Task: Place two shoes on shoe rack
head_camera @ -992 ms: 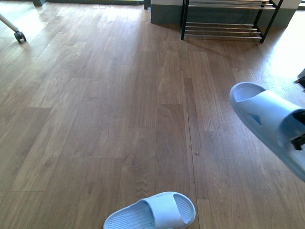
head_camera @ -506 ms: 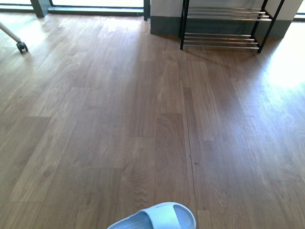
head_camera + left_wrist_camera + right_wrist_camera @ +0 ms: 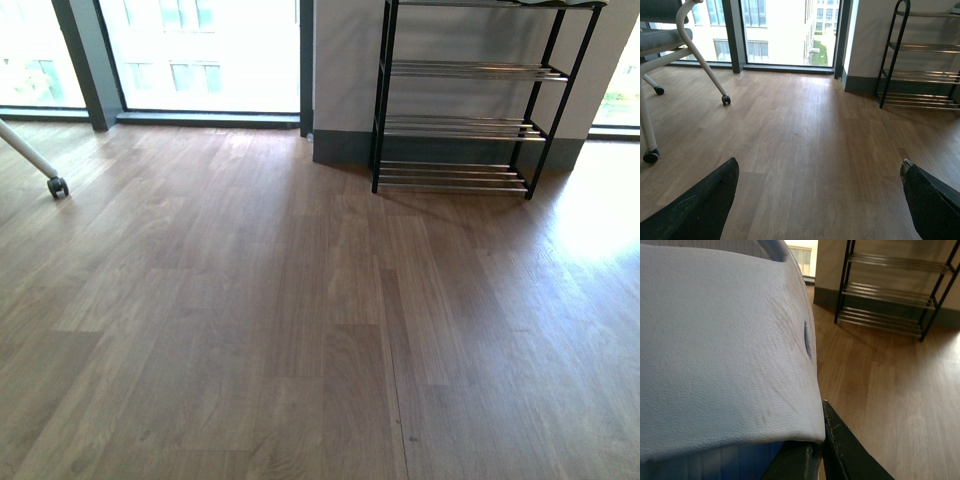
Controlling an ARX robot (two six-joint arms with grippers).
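Note:
A light blue slipper [image 3: 725,350], one of the two shoes, fills most of the right wrist view. My right gripper [image 3: 812,440] is shut on its edge, and one dark finger [image 3: 840,455] shows beside it. The other shoe is out of view. The shoe rack [image 3: 455,125], with a black frame and chrome bars, stands against the far wall right of centre, something pale on its top tier, the tiers below bare. It also shows as the rack [image 3: 920,75] and the rack [image 3: 890,295] in the wrist views. My left gripper [image 3: 819,170] is open above bare wooden floor. Neither arm appears in the front view.
A white-legged chair [image 3: 695,50] on casters stands to the left, and one of its casters [image 3: 57,186] shows in the front view. Tall windows [image 3: 200,50] run along the far wall left of the rack. Wooden floor [image 3: 320,320] lies between me and the rack.
The front view has swung upward, so more of the rack and the windows show. The slipper on the floor dropped out at the bottom, and the held slipper left the right edge.

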